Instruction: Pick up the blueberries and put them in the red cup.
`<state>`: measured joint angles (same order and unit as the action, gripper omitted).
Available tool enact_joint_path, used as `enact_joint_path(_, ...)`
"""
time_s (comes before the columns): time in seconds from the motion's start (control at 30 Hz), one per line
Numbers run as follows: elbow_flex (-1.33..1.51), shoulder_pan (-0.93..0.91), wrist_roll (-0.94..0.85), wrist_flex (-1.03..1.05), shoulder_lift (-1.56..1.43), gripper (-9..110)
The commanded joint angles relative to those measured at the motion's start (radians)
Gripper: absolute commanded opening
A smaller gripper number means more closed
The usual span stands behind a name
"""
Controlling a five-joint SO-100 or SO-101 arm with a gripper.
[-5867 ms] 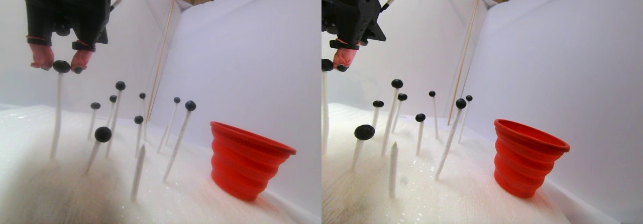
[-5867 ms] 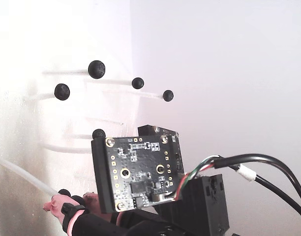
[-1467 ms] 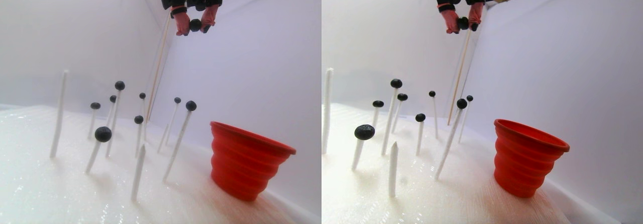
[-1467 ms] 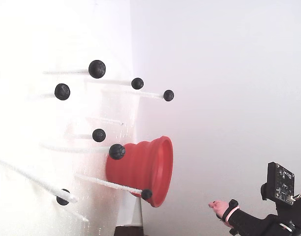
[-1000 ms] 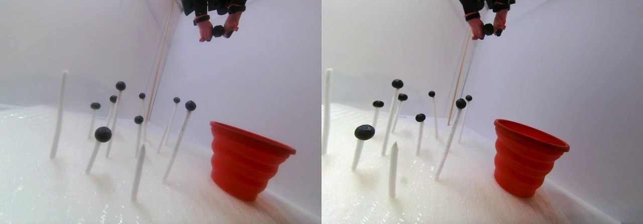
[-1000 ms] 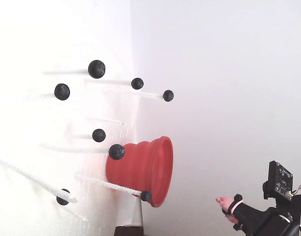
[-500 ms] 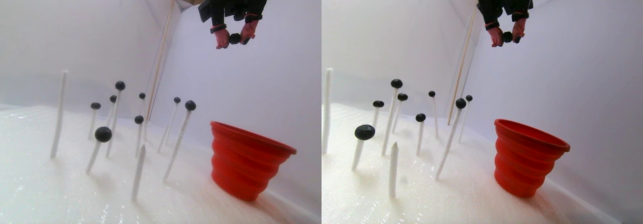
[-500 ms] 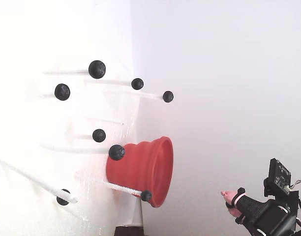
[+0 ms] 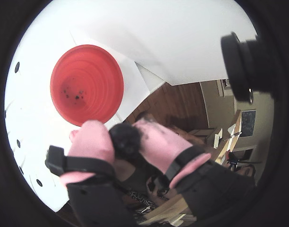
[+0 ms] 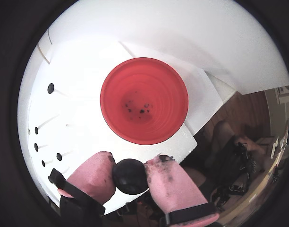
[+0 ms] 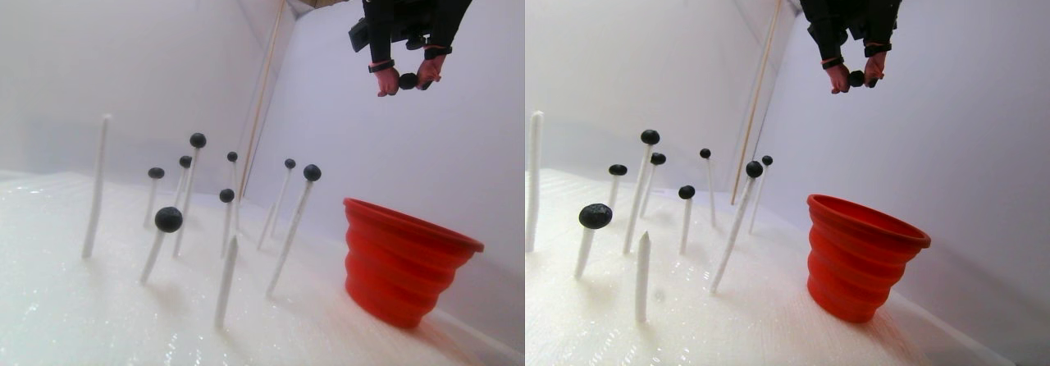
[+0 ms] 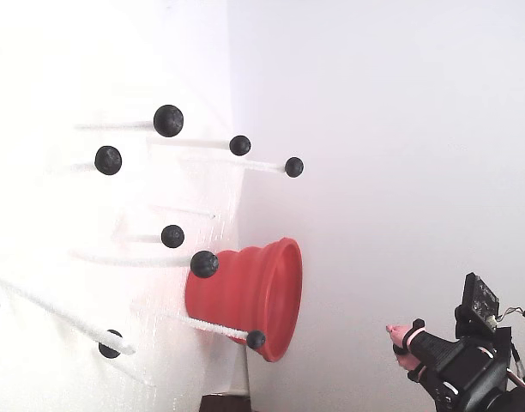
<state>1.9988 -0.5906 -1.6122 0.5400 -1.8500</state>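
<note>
The gripper [image 11: 408, 81] has swung across from the stick field towards the red cup [image 11: 406, 262] and come lower, its pink fingertips [image 10: 95, 175] still pinched on one blueberry [image 10: 130, 176]. In the stereo pair view it hangs high above the cup; in a wrist view the open mouth sits just ahead of the berry, not yet under it. The carry looks nearly done. Other blueberries [image 11: 168, 219] remain perched on their white sticks [image 11: 286, 232]
</note>
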Motion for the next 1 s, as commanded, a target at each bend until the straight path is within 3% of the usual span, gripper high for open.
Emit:
enact_joint_path(0.0, -0.123, -0.054, 0.009, -0.034, 0.012, 10)
enact_joint_path(0.97, -0.253, -0.078, 0.034, -0.173, 0.324, 10)
